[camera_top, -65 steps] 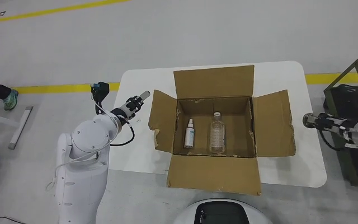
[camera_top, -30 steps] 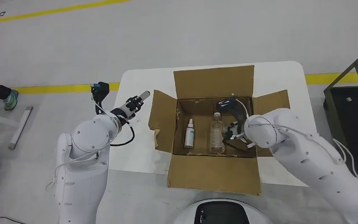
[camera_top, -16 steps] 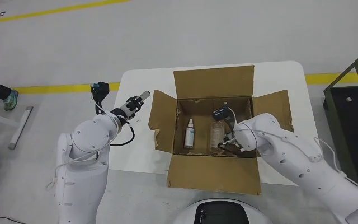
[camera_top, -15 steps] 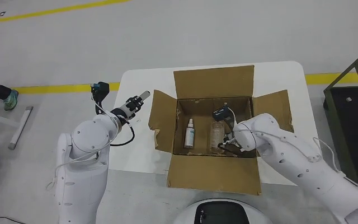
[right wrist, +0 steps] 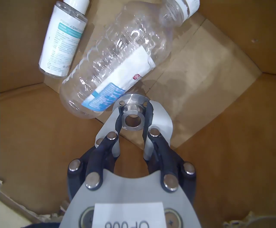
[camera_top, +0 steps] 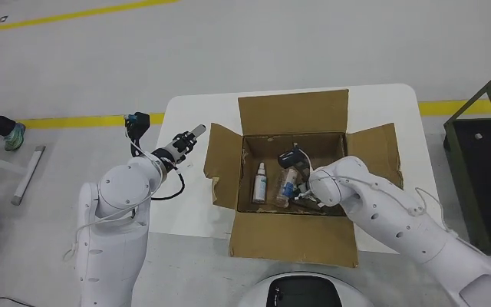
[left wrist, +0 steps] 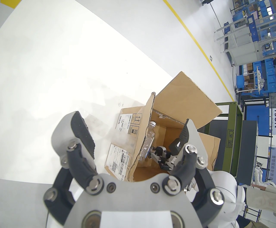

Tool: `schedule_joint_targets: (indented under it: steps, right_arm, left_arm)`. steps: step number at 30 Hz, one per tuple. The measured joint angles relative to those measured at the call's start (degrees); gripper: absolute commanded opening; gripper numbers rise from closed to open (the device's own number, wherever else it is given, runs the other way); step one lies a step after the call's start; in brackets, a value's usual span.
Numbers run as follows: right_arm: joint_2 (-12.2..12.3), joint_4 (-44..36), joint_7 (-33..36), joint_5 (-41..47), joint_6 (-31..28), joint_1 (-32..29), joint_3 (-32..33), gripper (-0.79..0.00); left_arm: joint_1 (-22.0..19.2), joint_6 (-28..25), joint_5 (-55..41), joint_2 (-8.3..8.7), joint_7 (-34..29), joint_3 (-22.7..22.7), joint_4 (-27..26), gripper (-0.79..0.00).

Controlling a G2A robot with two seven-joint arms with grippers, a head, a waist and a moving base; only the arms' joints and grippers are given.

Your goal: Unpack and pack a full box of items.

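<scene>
right wrist view: flange (right wrist: 132, 118), labelled bottle (right wrist: 120, 56)

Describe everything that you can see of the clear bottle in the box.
The clear bottle looks empty: thin rippled plastic with a white cap and a white-and-blue label. It lies on its side on the floor of the cardboard box, its base next to the small white bottle; I cannot tell if they touch. The metal part held in the right tool is close beside its lower side.
</scene>
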Motion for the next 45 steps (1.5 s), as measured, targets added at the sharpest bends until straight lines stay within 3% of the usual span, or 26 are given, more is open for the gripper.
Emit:
schedule_joint_targets:
  steps: [9, 11, 12, 14, 16, 17, 24, 33, 39, 45]
  right_arm:
    - [0.0, -1.6, -0.4, 2.3, -0.4, -1.0, 3.3, -0.194]
    - [0.5, -3.8, -0.3, 3.3, -0.7, -2.2, 5.7, -0.237]
    - [1.0, -5.8, -0.4, 4.2, -1.0, -3.2, 7.8, -0.351]
    - [1.8, -9.4, -1.0, 5.6, -1.3, -5.0, 11.7, -0.446]
    - [2.8, -14.7, -2.4, 7.7, -1.4, -7.8, 17.7, -0.603]
    - [3.3, -17.2, -3.2, 8.5, -1.4, -9.2, 20.6, -0.785]
    - [5.9, -34.2, -12.0, 13.1, -2.9, -22.6, 46.5, -0.785]
    - [6.2, -32.7, -20.6, 23.5, -9.4, -38.8, 71.3, -0.785]
    - [6.0, -27.3, -22.0, 30.3, -13.6, -46.0, 77.3, -0.785]
    - [6.0, -27.2, -21.8, 29.9, -13.7, -46.2, 77.2, -0.785]
  left_arm:
    - [0.0, 0.0, 0.0, 0.00, 0.0, 0.0, 0.0, 0.000]
    - [0.0, 0.0, 0.0, 0.00, 0.0, 0.0, 0.0, 0.000]
    - [0.0, 0.0, 0.0, 0.00, 0.0, 0.0, 0.0, 0.000]
    - [0.0, 0.0, 0.0, 0.00, 0.0, 0.0, 0.0, 0.000]
    - [0.0, 0.0, 0.0, 0.00, 0.0, 0.0, 0.0, 0.000]
    - [0.0, 0.0, 0.0, 0.00, 0.0, 0.0, 0.0, 0.000]
    - [0.0, 0.0, 0.0, 0.00, 0.0, 0.0, 0.0, 0.000]
    - [0.0, 0.0, 0.0, 0.00, 0.0, 0.0, 0.0, 0.000]
    - [0.0, 0.0, 0.0, 0.00, 0.0, 0.0, 0.0, 0.000]
    - [0.0, 0.0, 0.0, 0.00, 0.0, 0.0, 0.0, 0.000]
